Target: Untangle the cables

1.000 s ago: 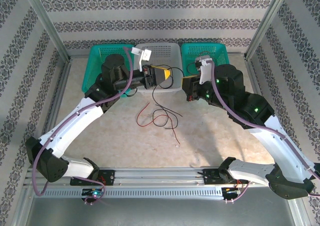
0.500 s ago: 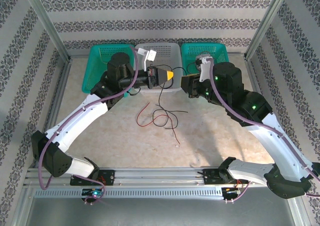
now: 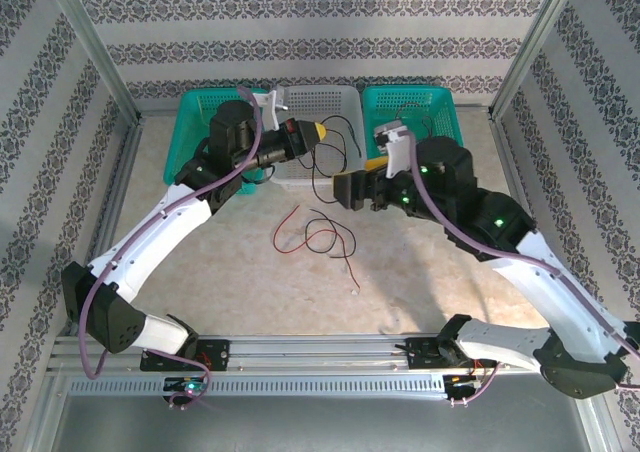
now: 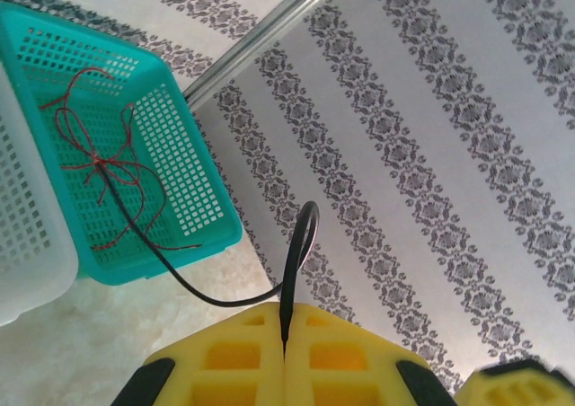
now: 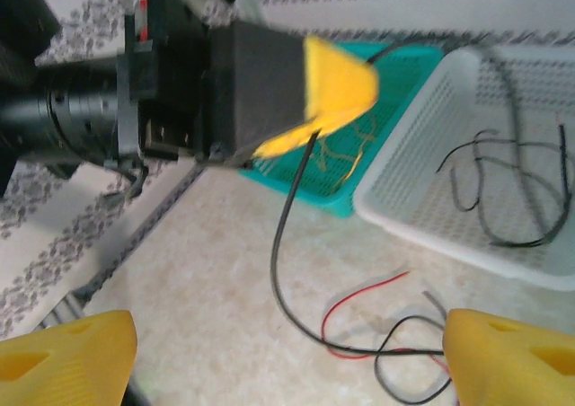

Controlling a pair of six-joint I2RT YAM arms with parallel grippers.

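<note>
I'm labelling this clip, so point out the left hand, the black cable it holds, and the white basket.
left hand (image 4: 284, 327): left wrist view, where pads meet.
black cable (image 5: 275, 244): right wrist view, hanging stretch.
white basket (image 5: 431, 222): right wrist view, near wall.

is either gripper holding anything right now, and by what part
The left gripper pinches a black cable partway along its length between its fingers. The right gripper is open and empty.
</note>
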